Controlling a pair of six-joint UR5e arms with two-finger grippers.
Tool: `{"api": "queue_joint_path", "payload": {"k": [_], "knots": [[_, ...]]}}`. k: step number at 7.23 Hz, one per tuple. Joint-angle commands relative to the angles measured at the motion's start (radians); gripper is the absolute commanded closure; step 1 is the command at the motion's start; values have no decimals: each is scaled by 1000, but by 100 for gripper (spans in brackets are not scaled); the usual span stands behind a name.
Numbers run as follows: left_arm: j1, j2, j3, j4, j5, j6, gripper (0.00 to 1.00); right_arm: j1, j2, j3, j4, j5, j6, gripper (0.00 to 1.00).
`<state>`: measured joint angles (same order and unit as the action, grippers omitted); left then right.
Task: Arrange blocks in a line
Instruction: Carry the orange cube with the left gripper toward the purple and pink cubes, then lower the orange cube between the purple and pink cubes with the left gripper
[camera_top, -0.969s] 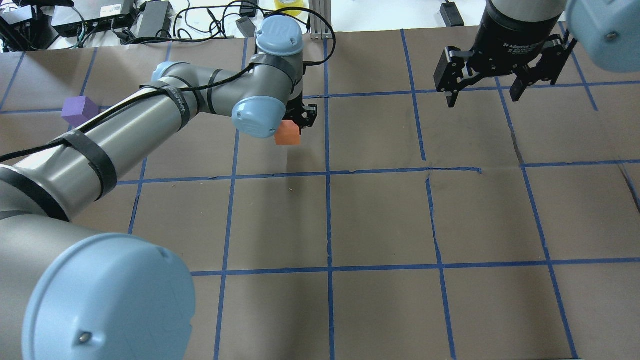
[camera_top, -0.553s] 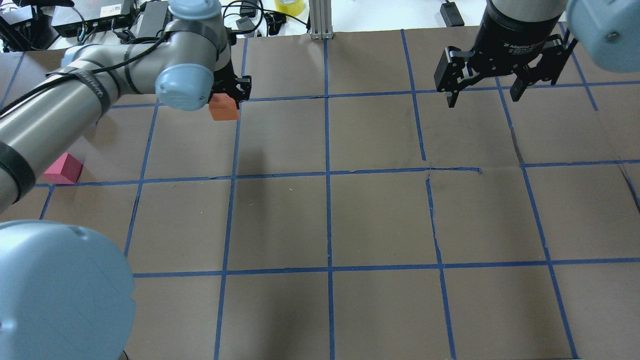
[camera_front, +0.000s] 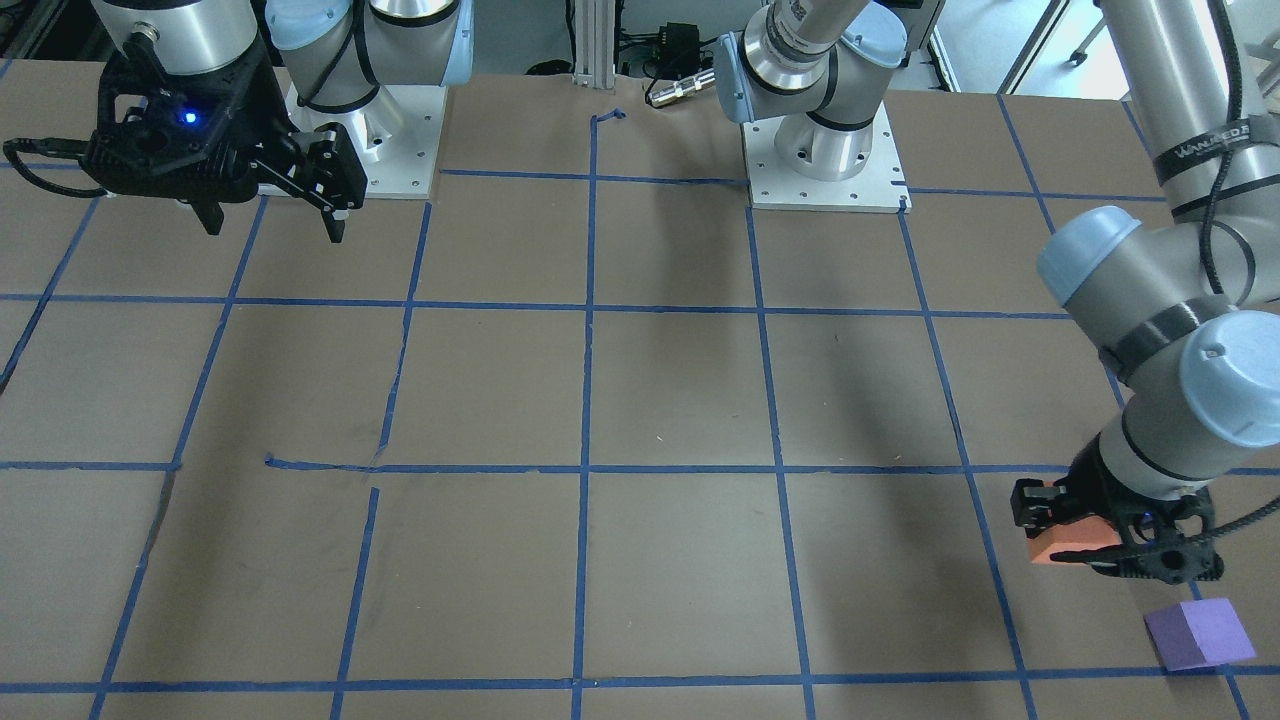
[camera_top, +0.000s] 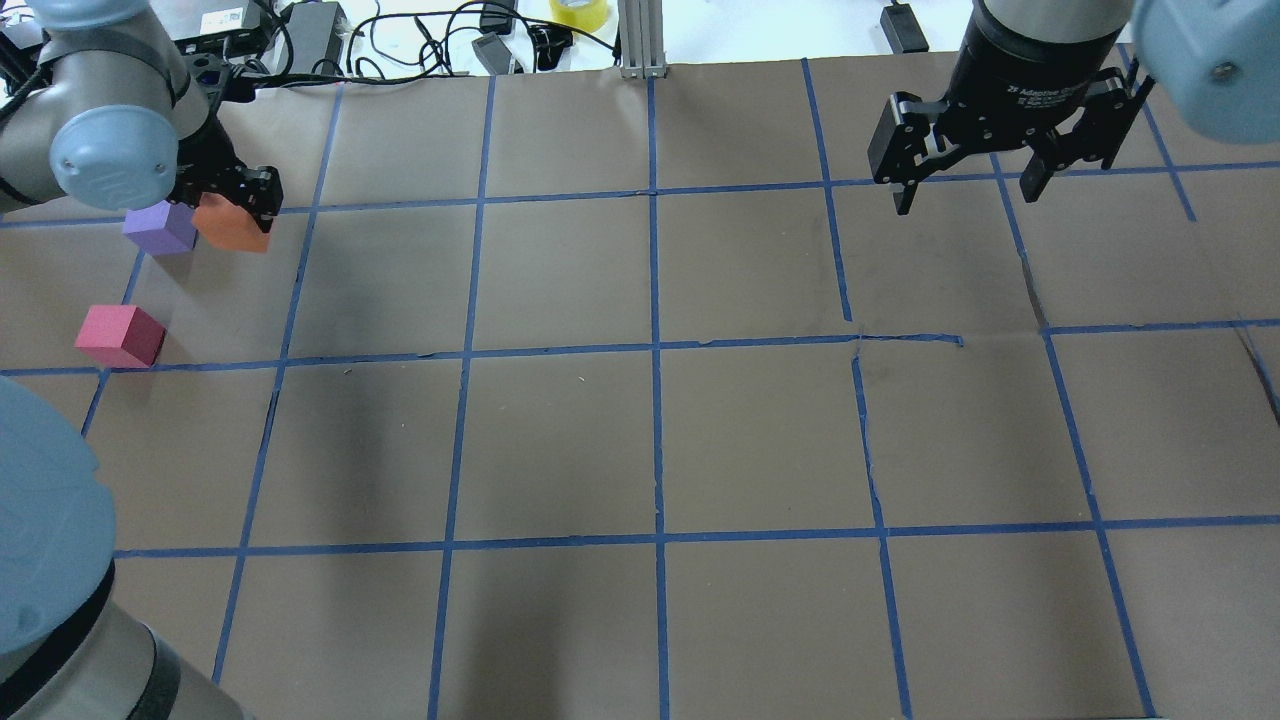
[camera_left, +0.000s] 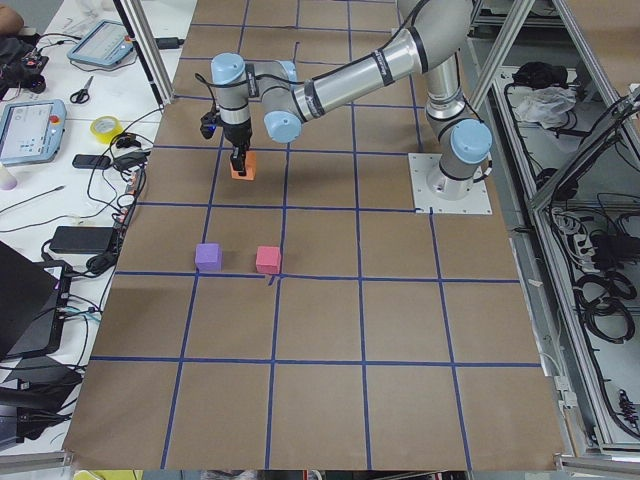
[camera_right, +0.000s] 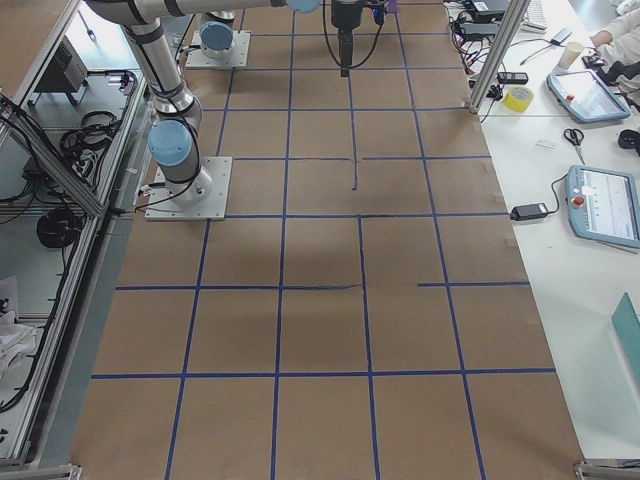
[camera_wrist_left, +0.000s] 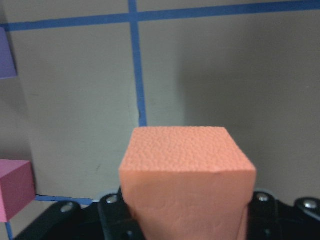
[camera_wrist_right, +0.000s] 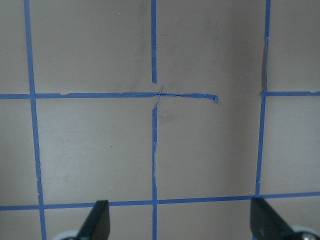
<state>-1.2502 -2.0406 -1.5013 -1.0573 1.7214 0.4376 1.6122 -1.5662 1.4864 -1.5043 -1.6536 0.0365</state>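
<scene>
My left gripper (camera_top: 240, 205) is shut on the orange block (camera_top: 232, 224) and holds it at the table's far left, just right of the purple block (camera_top: 158, 227). The left wrist view shows the orange block (camera_wrist_left: 187, 170) between the jaws, the purple block (camera_wrist_left: 6, 52) at its left edge and the red-pink block (camera_wrist_left: 15, 187) lower left. The red-pink block (camera_top: 120, 335) sits nearer the robot than the purple one. In the front-facing view the orange block (camera_front: 1072, 545) hangs near the purple block (camera_front: 1198, 633). My right gripper (camera_top: 965, 195) is open and empty at the far right.
The table is brown paper with a blue tape grid (camera_top: 655, 345). Cables, power bricks (camera_top: 310, 35) and a yellow tape roll (camera_top: 578, 12) lie beyond the far edge, beside an aluminium post (camera_top: 640, 45). The arm bases (camera_front: 825, 165) stand at the robot's side.
My left arm has swung from the table's middle to the far left, carrying the orange block next to the purple block. The red-pink block has come into view. The right arm has not moved.
</scene>
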Motion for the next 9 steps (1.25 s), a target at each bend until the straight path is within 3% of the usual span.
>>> {"api": "queue_joint_path", "payload": {"k": [1,4,9], "knots": [[98,-71,9,139,-8,113,100,0,0,0,1,0,-1,0],[202,-147,65,161,-52,170,100,0,0,0,-1,0,0,0],[247,-191,62,163,-120,259,100,0,0,0,1,0,-1,0]]}}
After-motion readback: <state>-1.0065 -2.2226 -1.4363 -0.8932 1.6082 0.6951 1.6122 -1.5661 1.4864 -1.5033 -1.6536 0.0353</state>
